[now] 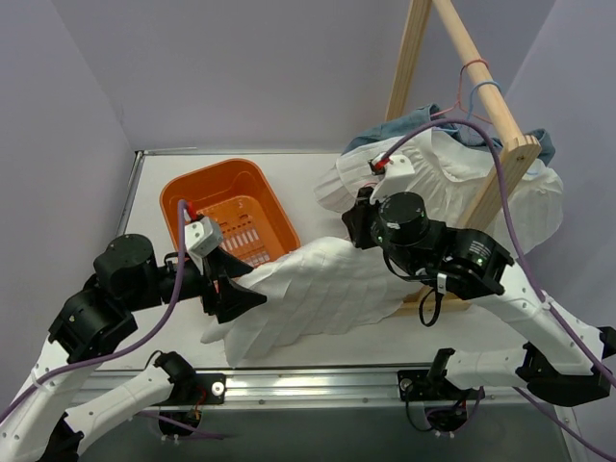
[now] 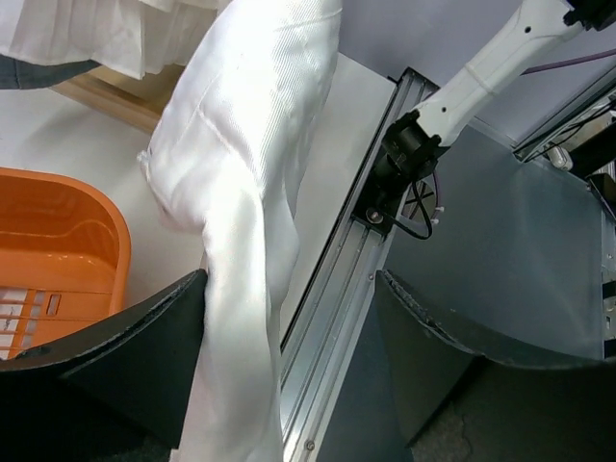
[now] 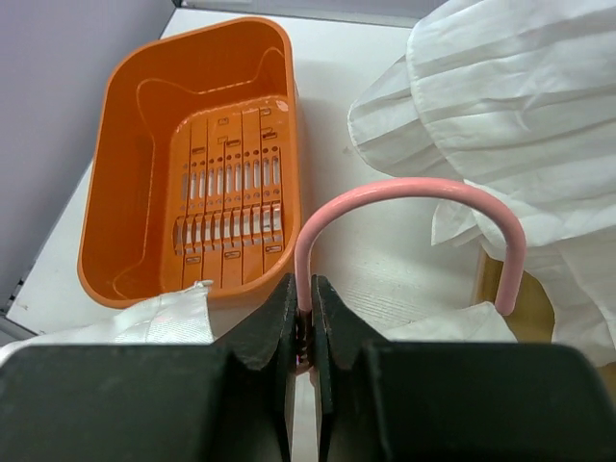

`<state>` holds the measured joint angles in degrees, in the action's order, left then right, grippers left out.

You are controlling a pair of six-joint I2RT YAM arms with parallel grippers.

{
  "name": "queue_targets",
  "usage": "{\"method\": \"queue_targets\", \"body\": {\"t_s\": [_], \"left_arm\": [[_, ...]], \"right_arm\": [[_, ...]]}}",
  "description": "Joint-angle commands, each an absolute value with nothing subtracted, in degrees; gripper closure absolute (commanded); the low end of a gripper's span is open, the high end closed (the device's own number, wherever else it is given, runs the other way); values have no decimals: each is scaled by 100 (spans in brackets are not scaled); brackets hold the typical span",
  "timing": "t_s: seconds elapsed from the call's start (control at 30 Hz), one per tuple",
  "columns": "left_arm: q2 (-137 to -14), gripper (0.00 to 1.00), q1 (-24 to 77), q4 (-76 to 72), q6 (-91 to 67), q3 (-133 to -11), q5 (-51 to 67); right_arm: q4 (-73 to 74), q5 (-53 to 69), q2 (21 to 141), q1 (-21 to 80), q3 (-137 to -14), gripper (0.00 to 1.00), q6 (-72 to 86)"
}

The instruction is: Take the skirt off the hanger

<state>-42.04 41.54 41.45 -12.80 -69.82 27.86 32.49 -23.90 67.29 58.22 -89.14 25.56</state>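
Note:
The white pleated skirt (image 1: 318, 289) stretches across the table front between my two grippers. My right gripper (image 3: 306, 308) is shut on the pink hanger's hook (image 3: 414, 188); in the top view it (image 1: 358, 226) sits at the skirt's upper right end. My left gripper (image 1: 236, 294) is at the skirt's lower left end. In the left wrist view its jaws stand wide apart (image 2: 289, 385), and the skirt (image 2: 250, 144) hangs down against the left finger (image 2: 144, 356), not pinched. The rest of the hanger is hidden under the fabric.
An orange basket (image 1: 231, 207) stands at the back left, also in the right wrist view (image 3: 192, 164). A wooden rack (image 1: 500, 164) at the right carries white garments (image 1: 452, 173), a blue denim piece (image 1: 414, 125) and more hangers (image 1: 476, 77). The metal rail (image 2: 337, 289) runs along the table's near edge.

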Motion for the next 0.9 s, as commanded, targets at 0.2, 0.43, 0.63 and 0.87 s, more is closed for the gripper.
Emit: {"method": "queue_targets", "body": {"t_s": [0.2,0.43,0.63,0.87], "left_arm": [[-4157,27,4157,4658,-1169,-6592,2549],[-4122,39,4148,4764,-1125,-6487,2364],[-4227,44,4148,4729,-1178,-6372,2329],[-4245,98,4148,4833,-1327,-6582,1812]], "right_arm": [[3278,-2830,6346,5810,-9141,100,2760],[3278,-3015,6038,5810,-8991,100,2891],[3305,-3032,5941,5809,-9105,100,2927],[3638,-3383,5889,5810,-9202,100,2979]]}}
